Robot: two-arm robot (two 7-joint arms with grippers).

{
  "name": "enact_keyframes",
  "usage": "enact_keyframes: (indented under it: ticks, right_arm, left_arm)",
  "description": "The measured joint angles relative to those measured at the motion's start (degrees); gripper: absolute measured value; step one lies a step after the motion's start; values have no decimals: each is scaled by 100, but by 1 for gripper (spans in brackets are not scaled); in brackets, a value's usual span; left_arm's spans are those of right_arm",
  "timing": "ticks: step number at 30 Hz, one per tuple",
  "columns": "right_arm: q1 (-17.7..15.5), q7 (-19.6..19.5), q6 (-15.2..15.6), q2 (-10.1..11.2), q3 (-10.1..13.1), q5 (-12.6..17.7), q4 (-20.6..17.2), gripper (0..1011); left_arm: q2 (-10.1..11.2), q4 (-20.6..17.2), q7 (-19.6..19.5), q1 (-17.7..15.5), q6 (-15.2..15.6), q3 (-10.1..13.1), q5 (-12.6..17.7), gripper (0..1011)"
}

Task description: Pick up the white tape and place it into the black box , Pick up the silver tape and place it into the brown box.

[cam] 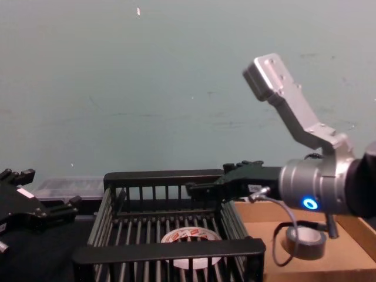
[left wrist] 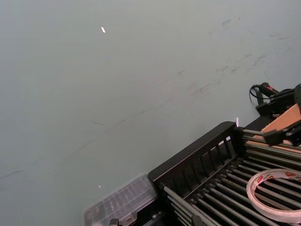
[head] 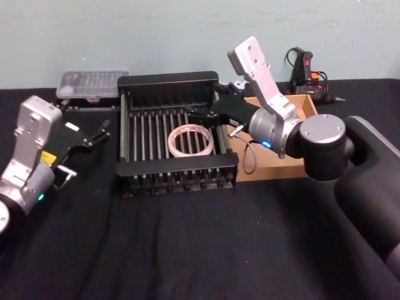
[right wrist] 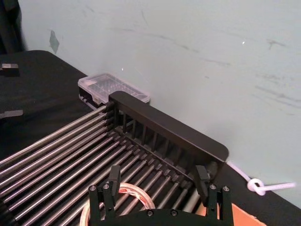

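Observation:
The white tape (head: 190, 139) lies flat on the slatted floor of the black box (head: 175, 170), also seen from the left wrist as the white tape (left wrist: 275, 195). My right gripper (head: 199, 112) hovers open above the crate's right half, just over the ring, with nothing between its fingers (right wrist: 114, 176). The silver tape (cam: 305, 241) stands in the brown box (cam: 346, 258), to the right of the crate. In the head view the right arm covers much of the brown box (head: 275, 170). My left gripper (head: 84, 153) rests open left of the crate.
A clear plastic case (head: 92, 84) sits behind the crate's left corner by the wall. A black and red tool (head: 309, 75) lies at the back right. A white cord (right wrist: 258, 186) lies beside the crate's far corner. Black cloth covers the table front.

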Motion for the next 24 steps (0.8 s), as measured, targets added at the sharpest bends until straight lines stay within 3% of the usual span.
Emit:
enact_keyframes:
  ticks: [14, 24]
  right_arm:
    - [-765, -6, 147, 550, 507, -9, -1228, 1002]
    - [-1458, -428, 45, 800, 1046, -64, -1920, 1002]
  left_arm:
    - [0, 0, 0, 0, 0, 0, 0, 1001]
    - [0, 0, 0, 0, 0, 0, 0, 1001]
